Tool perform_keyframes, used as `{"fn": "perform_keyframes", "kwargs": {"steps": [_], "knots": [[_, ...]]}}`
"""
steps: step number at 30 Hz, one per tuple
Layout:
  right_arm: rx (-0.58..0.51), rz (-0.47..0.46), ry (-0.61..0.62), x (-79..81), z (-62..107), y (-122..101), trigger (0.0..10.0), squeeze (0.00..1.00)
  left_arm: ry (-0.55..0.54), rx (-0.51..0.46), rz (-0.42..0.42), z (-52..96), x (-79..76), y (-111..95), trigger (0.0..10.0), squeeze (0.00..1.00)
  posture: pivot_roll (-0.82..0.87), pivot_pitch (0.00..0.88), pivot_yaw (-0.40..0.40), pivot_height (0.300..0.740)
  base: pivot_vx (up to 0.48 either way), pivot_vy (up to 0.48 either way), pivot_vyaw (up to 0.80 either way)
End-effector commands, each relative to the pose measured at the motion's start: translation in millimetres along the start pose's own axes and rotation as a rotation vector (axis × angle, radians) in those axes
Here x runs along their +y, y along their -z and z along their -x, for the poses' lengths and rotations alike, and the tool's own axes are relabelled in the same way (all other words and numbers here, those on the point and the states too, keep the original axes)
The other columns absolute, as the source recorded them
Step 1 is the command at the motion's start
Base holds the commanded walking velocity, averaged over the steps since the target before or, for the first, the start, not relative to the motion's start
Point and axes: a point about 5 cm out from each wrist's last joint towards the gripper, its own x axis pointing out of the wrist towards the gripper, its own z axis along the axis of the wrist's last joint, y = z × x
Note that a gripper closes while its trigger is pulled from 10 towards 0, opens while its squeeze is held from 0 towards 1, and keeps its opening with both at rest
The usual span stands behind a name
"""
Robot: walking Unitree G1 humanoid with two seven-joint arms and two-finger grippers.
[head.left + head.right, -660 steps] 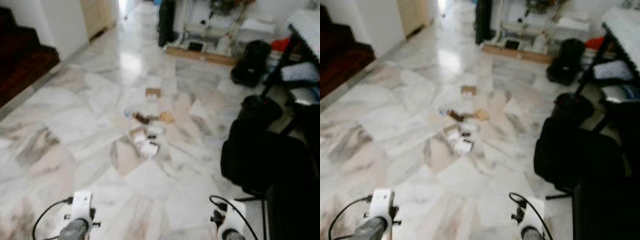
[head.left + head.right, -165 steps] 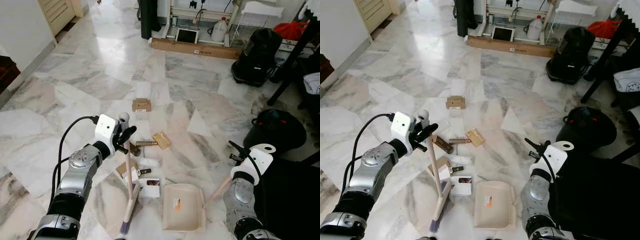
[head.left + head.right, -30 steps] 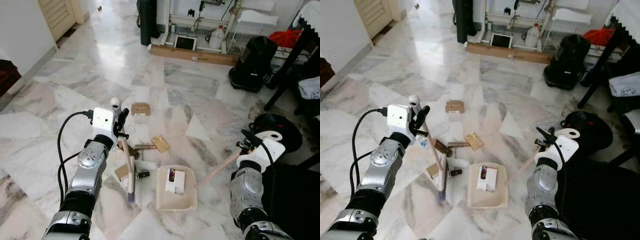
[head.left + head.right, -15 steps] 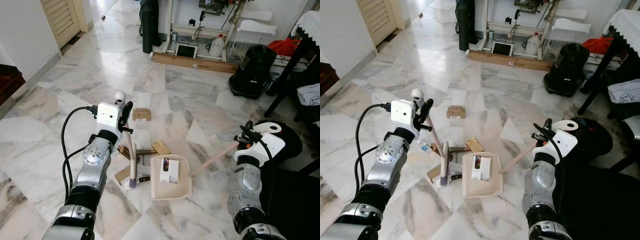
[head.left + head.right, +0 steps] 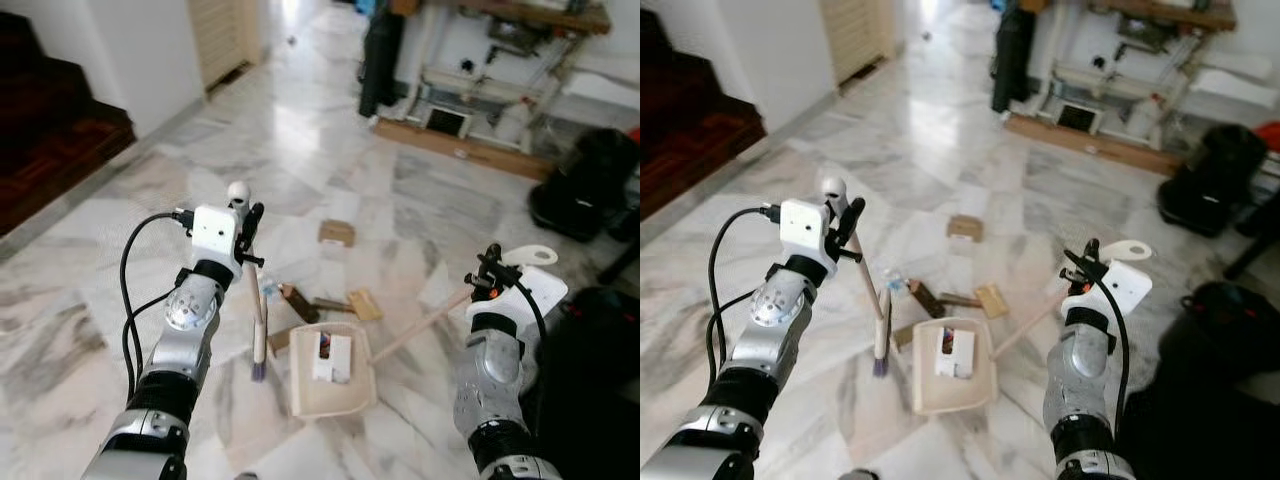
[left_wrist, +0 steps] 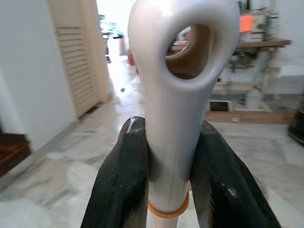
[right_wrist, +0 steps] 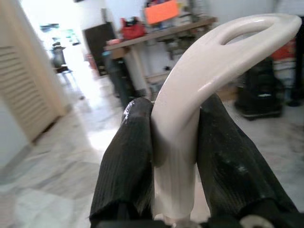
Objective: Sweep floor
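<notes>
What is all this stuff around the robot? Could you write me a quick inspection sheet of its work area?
Surface: white grey-veined marble floor, glossy.
Job's things: cream plastic dustpan on the floor, with a small white carton in it; long cream-handled broom with its bristles beside the dustpan.
Clutter: brown cardboard box and small tan packets lie beyond the dustpan.
Grippers: left gripper shut on the broom handle top; right gripper shut on the dustpan's long handle.
Cables: black cable loops off the left wrist, another along the right forearm.
Surroundings: dark wooden stairs to the left, louvred door ahead, black bags on the right.
</notes>
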Motion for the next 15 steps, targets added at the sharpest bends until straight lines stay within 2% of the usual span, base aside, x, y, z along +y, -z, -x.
{"fn": "perform_keyframes", "kwargs": {"steps": [1,15], "knots": [[-0.053,-0.019,-0.01,3.3,-6.0,-12.3,10.0,0.0,0.002,-0.054,-0.019,-1.4,-1.0,-9.3,10.0,0.0,0.15,0.038,-0.073,0.74,0.0,0.0,0.8],[-0.031,-0.022,-0.035,5.8,-4.4,-11.4,10.0,0.0,-0.002,-0.021,-0.018,3.1,-3.5,-3.4,10.0,0.0,0.15,0.059,-0.079,0.74,0.0,0.0,0.8]]}}
